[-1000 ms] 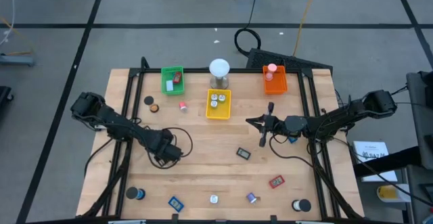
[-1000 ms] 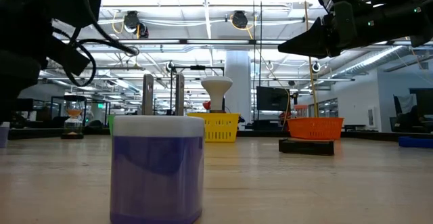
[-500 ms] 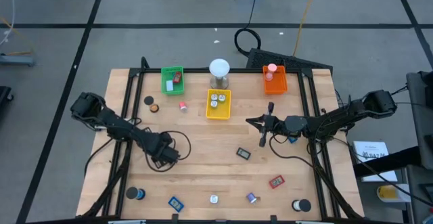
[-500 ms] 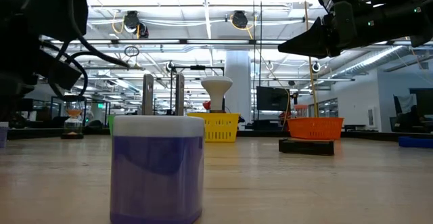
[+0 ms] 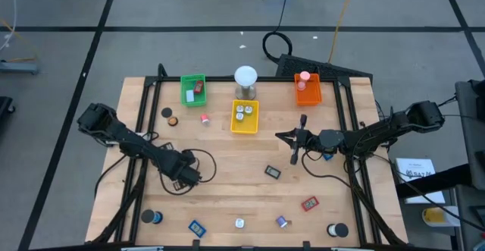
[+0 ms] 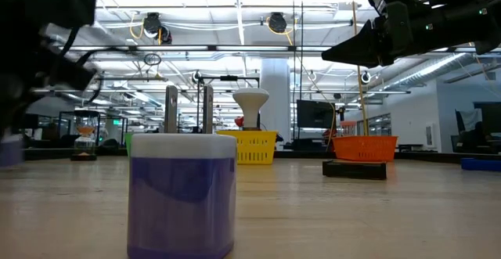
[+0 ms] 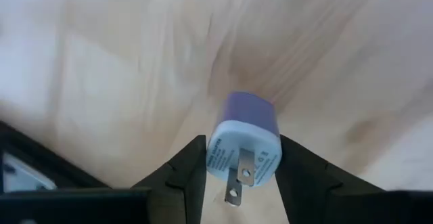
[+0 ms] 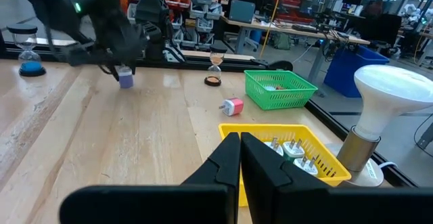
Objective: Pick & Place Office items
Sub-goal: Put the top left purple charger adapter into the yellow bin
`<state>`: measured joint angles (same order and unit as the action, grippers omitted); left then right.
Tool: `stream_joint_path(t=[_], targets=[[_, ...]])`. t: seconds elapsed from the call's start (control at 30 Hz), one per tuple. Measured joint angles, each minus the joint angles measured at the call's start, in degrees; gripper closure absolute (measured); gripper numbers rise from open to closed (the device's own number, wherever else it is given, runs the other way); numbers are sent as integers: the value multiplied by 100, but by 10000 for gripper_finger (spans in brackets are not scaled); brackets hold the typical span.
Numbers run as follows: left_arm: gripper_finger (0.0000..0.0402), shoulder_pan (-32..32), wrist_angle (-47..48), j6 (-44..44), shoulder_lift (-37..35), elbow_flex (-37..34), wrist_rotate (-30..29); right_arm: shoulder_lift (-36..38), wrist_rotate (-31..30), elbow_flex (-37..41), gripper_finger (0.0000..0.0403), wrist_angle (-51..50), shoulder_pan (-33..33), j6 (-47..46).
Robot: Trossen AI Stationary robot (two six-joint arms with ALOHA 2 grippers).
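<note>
1. A purple plug adapter [image 7: 245,143] sits between the left hand's [image 5: 187,177] fingers [image 7: 181,173], prongs facing the wrist; they flank it closely, but whether they grip it I cannot tell.
2. It lies over the pale wooden bench [image 5: 227,198], left of centre; a workshop hall lies beyond.
3. The right hand [image 5: 291,138], pinched shut and empty, hangs right of centre near the yellow tray [image 5: 244,117].
4. The left hand has narrowed since a second ago.

We cannot read the print on the lilac two-prong plug charger [image 7: 245,147]; beside the wooden table [image 5: 227,190] edge, the left arm smears into dark blur at low view.
</note>
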<state>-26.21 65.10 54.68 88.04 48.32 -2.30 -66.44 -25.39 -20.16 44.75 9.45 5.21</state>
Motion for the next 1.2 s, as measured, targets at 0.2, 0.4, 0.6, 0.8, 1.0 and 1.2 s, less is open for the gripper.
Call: stream_joint_path(t=[0.2, 0.4, 0.6, 0.8, 1.0, 1.2], targets=[[252, 447, -32, -772, 27, 996, -721, 0, 0, 0, 399, 0, 1, 1], [257, 1172, -662, -2121, 487, 1912, -1159, -2, 0, 0, 399, 0, 0, 0], [257, 1756, -1311, -3817, 1623, 3012, -1277, -2, 0, -2, 399, -26, 0, 1], [257, 2122, -1460, -4890, 2712, 4069, -1283, -2, 0, -2, 399, -37, 1, 1], [249, 2311, -1467, -5146, 3244, 4395, -1240, -2, 0, -2, 399, -37, 1, 2], [246, 2372, -1498, -5148, 3398, 4397, -1115, -2, 0, -2, 399, -42, 0, 1]])
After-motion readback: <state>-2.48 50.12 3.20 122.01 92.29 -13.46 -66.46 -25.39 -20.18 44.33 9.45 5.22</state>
